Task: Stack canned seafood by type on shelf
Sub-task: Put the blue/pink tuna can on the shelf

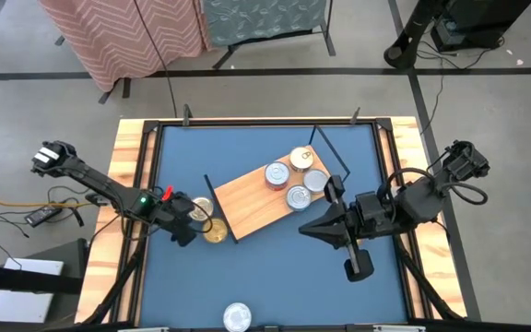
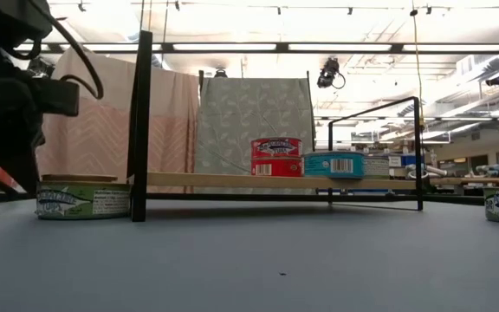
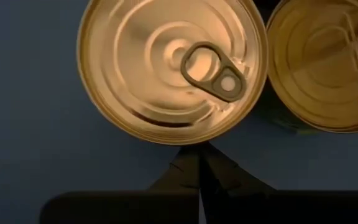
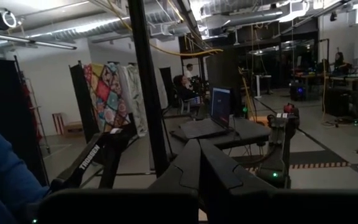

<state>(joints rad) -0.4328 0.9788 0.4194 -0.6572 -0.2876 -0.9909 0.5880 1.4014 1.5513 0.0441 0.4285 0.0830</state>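
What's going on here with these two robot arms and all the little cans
Two arms are sorting canned seafood onto a shelf on a blue table. Five tins sit at one end of the board. The left gripper, shut and empty, hangs by two tins on the table beside the shelf's other end. The right gripper is shut, empty and raised. One more tin lies near the table's front edge.

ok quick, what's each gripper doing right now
left gripper: shut, empty, beside a round gold-lidded tin.
right gripper: shut, holding nothing.
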